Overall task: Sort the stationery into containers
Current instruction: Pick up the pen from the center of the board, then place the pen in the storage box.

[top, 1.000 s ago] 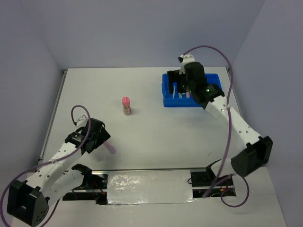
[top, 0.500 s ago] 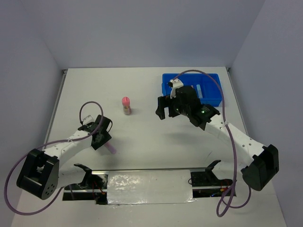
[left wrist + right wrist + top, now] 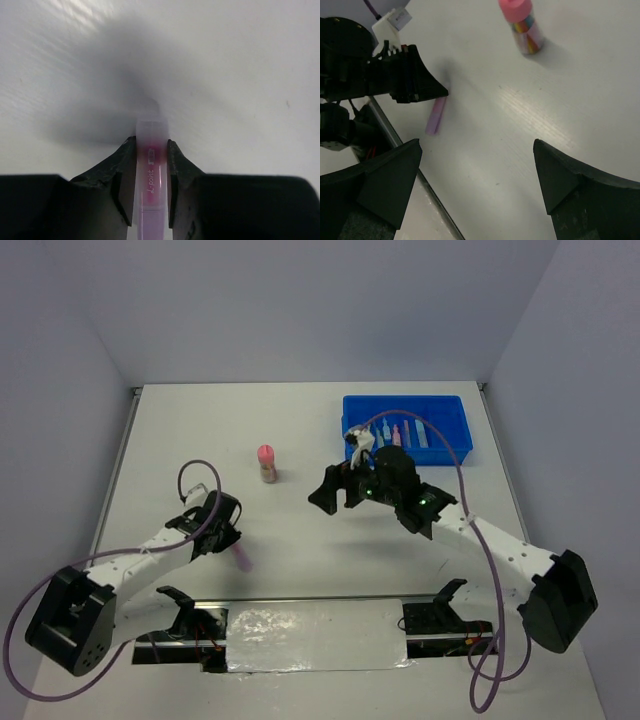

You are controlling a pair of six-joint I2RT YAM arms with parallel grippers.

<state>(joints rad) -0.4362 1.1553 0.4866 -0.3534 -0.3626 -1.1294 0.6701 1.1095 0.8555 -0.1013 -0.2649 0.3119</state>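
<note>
Left gripper (image 3: pixel 151 150) nipped shut on the pink highlighter (image 3: pixel 151 175), low over the table (image 3: pixel 300 430).
Its jaws meet both sides of the barrel, which runs lengthwise between them. The blue tray (image 3: pixel 460 402) sits well apart, far right. That smooth barrel may slide out on lifting, and the wide-open, empty right gripper (image 3: pixel 477 165) hovers mid-table, likely coming to take it.

1. The top view is bright and even, and the flat white table (image 3: pixel 330 550) looks sharp.
2. A shiny silver strip (image 3: pixel 315 635) at its near edge glares.
3. In the left wrist view, a big soft shadow (image 3: pixel 115 100) lies past the see-through pink highlighter (image 3: pixel 150 170). The left gripper's black fingers (image 3: pixel 117 175) look blurry.
4. In the right wrist view, the right gripper's black fingers (image 3: pixel 385 175) are fuzzy too.
</note>
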